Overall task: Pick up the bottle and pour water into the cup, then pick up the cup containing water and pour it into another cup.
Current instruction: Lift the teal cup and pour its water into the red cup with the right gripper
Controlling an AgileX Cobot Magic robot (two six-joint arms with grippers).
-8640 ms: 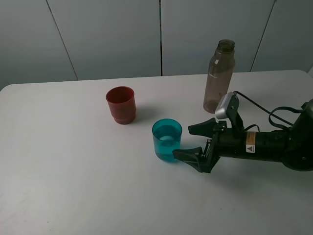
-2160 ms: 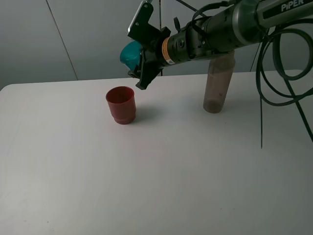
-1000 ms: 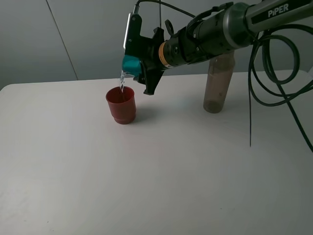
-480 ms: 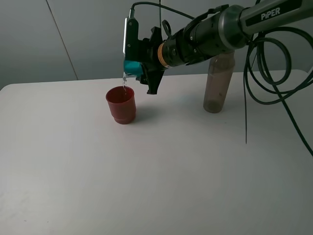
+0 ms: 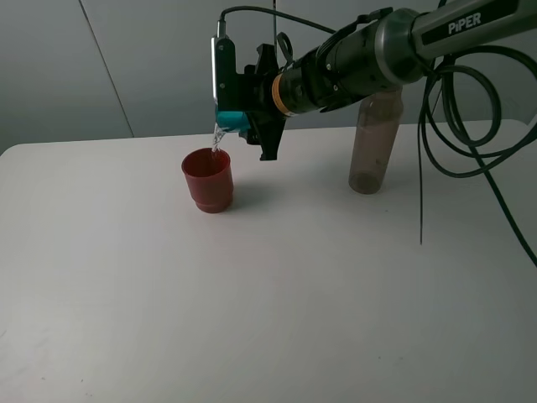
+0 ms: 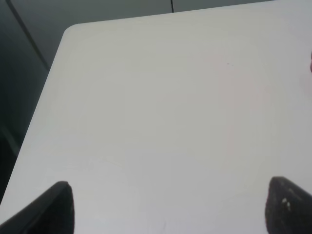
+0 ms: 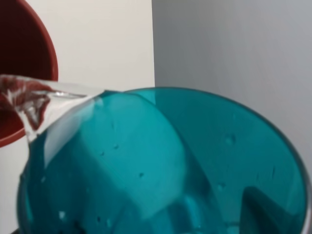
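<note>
My right gripper [image 5: 245,115] is shut on the teal cup [image 5: 228,117] and holds it tipped steeply above the red cup [image 5: 207,179]. A thin stream of water [image 5: 216,141] falls from the teal rim into the red cup. In the right wrist view the teal cup [image 7: 146,165] fills the frame, water [image 7: 44,102] runs over its lip, and the red cup's rim [image 7: 24,73] lies below. The smoky bottle [image 5: 372,151] stands upright at the back right, its top hidden behind my right arm. My left gripper [image 6: 170,214] is open over bare table.
The white table [image 5: 277,285] carries only the red cup and the bottle. My right arm's black cables [image 5: 453,151] loop down at the right, above the table. A grey panelled wall [image 5: 126,59] stands behind. The table's corner [image 6: 68,34] shows in the left wrist view.
The right gripper took the teal cup from the table, lifted it over the red cup and tipped it. Over the last second it has tipped further and the water keeps flowing.
</note>
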